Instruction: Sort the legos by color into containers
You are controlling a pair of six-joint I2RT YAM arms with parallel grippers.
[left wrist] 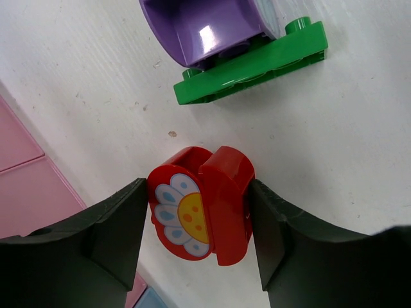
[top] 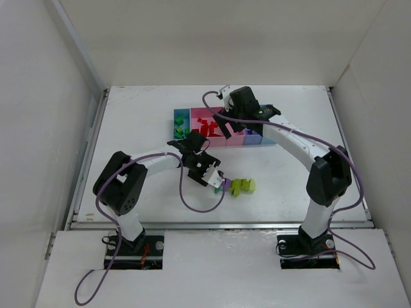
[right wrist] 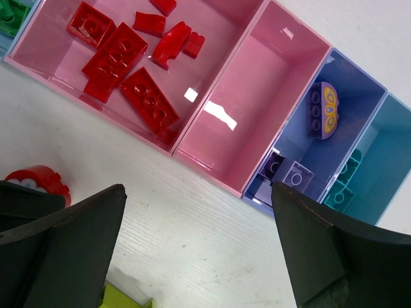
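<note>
A red flower-printed lego (left wrist: 199, 212) rests on the white table, and my left gripper (left wrist: 198, 206) is shut on it, a finger pressing each side. Just beyond it lie a purple curved lego (left wrist: 205, 29) and a green plate (left wrist: 257, 64). My right gripper (right wrist: 199, 256) hangs open and holds nothing, over the pink containers (top: 218, 128). The wide pink bin (right wrist: 212, 38) holds several red legos (right wrist: 122, 54). The narrower pink bin (right wrist: 257, 96) looks bare. Purple pieces (right wrist: 321, 109) lie in the purple-blue bin, and teal ones (right wrist: 343, 186) in the light blue bin beside it.
Lime-yellow legos (top: 243, 187) sit right of my left gripper (top: 217, 179), next to the purple one (top: 225, 185). Green legos (top: 180, 131) fill the leftmost bin. My right arm (top: 302, 144) arches over the table's right half. White walls enclose the table.
</note>
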